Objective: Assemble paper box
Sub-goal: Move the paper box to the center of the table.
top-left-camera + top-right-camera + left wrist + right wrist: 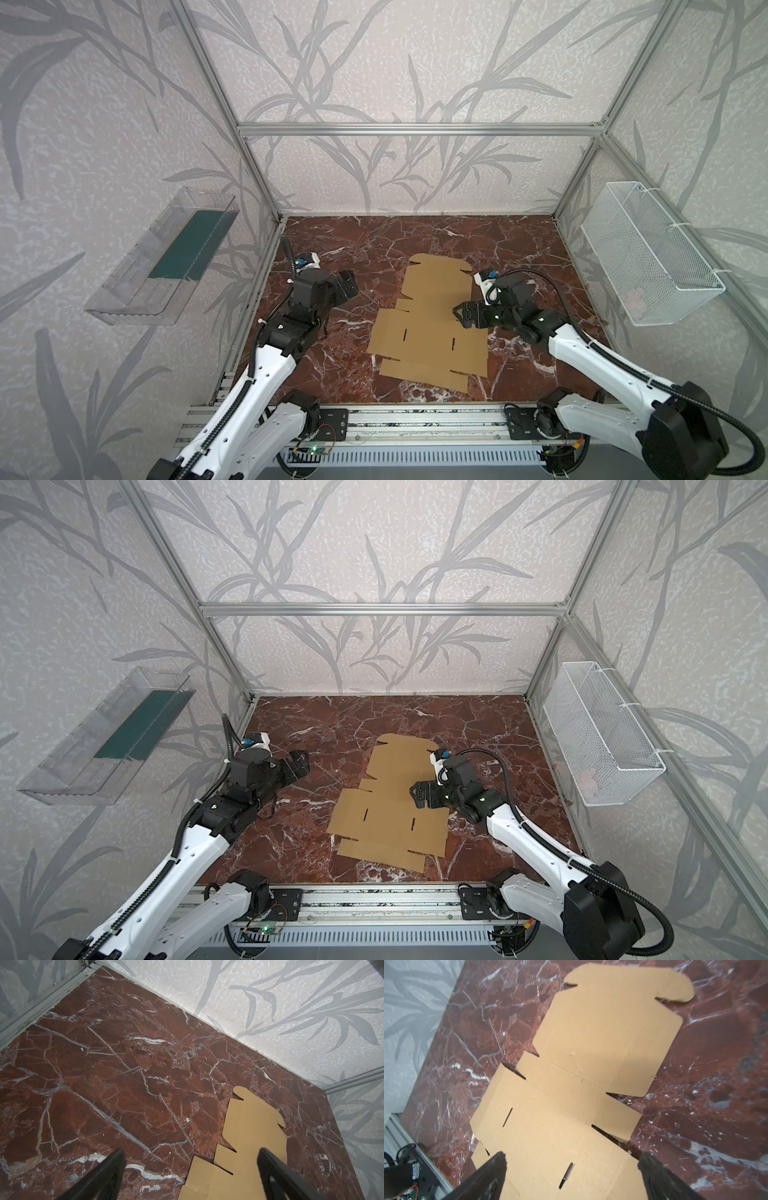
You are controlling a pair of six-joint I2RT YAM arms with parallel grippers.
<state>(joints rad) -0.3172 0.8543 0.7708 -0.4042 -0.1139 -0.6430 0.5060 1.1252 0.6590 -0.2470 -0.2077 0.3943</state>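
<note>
Box point(432, 332) unassembled: one flat tan die-cut sheet, nothing folded up, lying on the table point(353, 249) a little right of centre. It looks the same in both top views point(390, 812). Its long axis runs from the table's near edge toward the far edge, leaning slightly. The far flap point(436, 264) with rounded corners is at the back. The widest panels, with two slits point(404, 336), are at the front.

The right gripper point(459, 316) is much the closer. It sits over the sheet's right side, about halfway along the long axis, pointing across the sheet toward the other arm. Jaws spread wide, nothing in them. In its wrist view the box point(581, 1084) fills the space ahead of the right gripper point(572, 1159), with the fingers point(492, 1169) apart over the slit panel. Not touching: well above the sheet.

The left gripper point(350, 286) is off the sheet, over bare marble on the sheet's left with a clear gap. Also wide and empty. Its wrist view is mostly marble ahead of the left gripper point(191, 1153), with the box point(253, 1132) off toward one finger point(270, 1167).

Judgement: the first fold probably falls to the right arm, since a side edge lies right under it. The left arm would have to come across to work the opposite side. The side panels look to fold along lines parallel to the long axis, so an approach from either flank suits.
</note>
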